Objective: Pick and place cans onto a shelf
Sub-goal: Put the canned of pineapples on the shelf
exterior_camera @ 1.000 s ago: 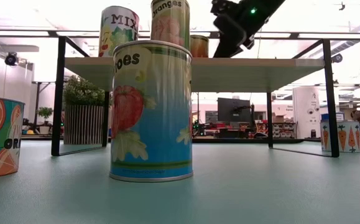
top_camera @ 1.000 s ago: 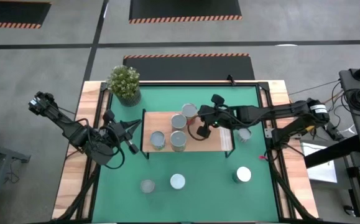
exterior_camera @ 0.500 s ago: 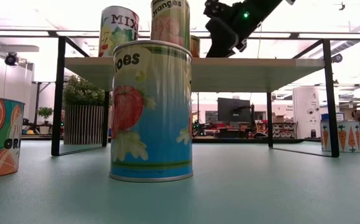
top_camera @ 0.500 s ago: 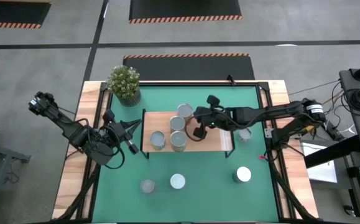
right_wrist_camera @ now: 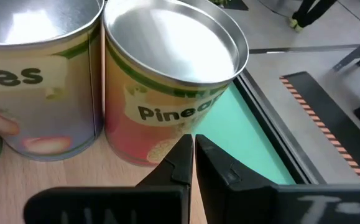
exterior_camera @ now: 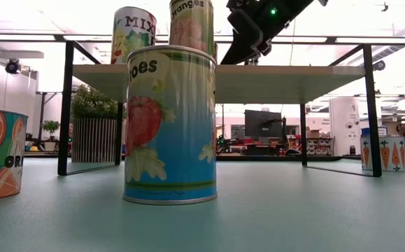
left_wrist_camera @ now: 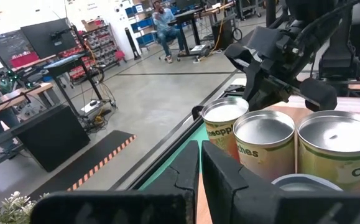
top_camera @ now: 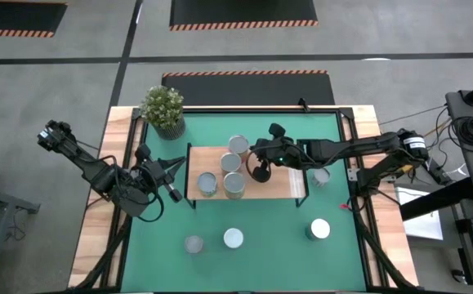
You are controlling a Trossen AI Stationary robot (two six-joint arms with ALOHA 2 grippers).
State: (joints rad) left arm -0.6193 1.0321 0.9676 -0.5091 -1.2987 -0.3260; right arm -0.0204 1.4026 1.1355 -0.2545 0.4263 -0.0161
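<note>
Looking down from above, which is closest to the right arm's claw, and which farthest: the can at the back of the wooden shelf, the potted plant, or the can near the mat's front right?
From the right claw, over the shelf:
1. Can at the shelf's back, right beside it.
2. Front-right can, down on the mat.
3. Potted plant, far back-left corner.

A robotics lab or workshop: a concrete floor (top_camera: 56, 73) carries black mats edged in hazard stripes (top_camera: 244, 24), and beyond the green-matted surface (top_camera: 252, 220) stand workbenches with monitors (exterior_camera: 261, 124), stocked parts racks (left_wrist_camera: 102, 40), loose cabling and a seated person (left_wrist_camera: 164, 22).
</note>
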